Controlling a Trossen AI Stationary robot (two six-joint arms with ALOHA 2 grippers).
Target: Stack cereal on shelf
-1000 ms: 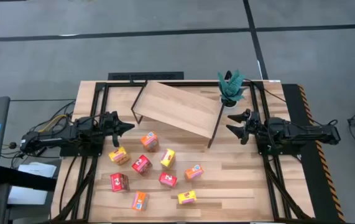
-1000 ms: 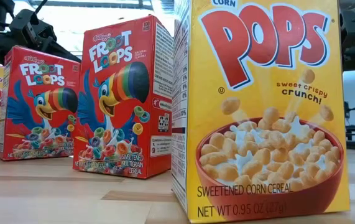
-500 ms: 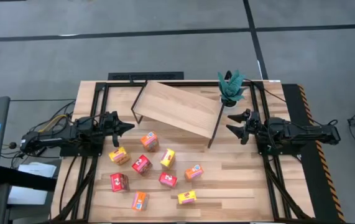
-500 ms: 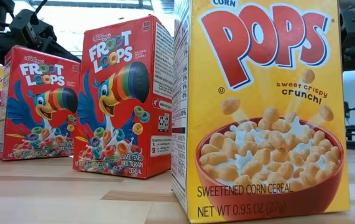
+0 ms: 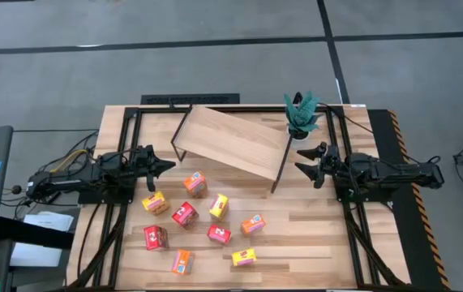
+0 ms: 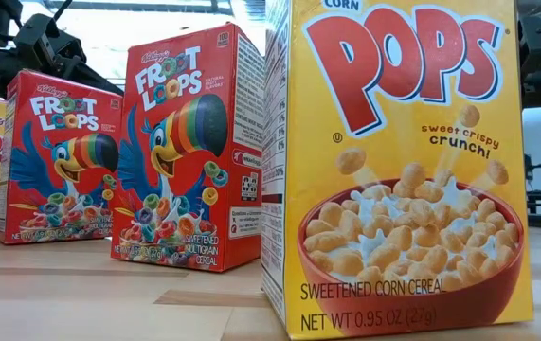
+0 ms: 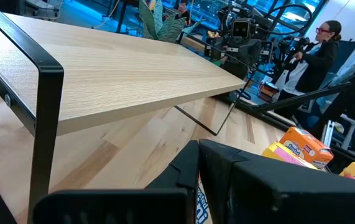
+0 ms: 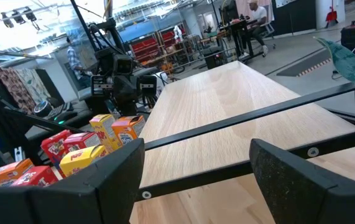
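Nothing is lifted yet, so as I judge it the step in hand is my first reach for a box. My left gripper point(image 5: 165, 165) hovers at the left edge of the plank worktop point(image 5: 320, 243) with its jaws closed on nothing. My right gripper point(image 5: 304, 161) hovers at the right, beside the wide light-wood shelf on thin black legs point(image 5: 231, 139), with its jaws spread wide and empty.

The small red, orange and yellow cardboard cereal boxes point(image 5: 217, 234) lie scattered on the worktop in front of the shelf, between my two arms and apart from both sets of jaws. The nearest to my left jaws is an orange box, just below and ahead of them. It also stands closest to the shelf's front edge.

To do this well, I think I should open the left jaws before descending, square them to the box's narrow sides, and grip low enough that the light carton does not tip. The shelf top is bare, so I would start at one end. A small green potted plant point(image 5: 301, 114) stands at the shelf's far right corner; I should keep clear of it.
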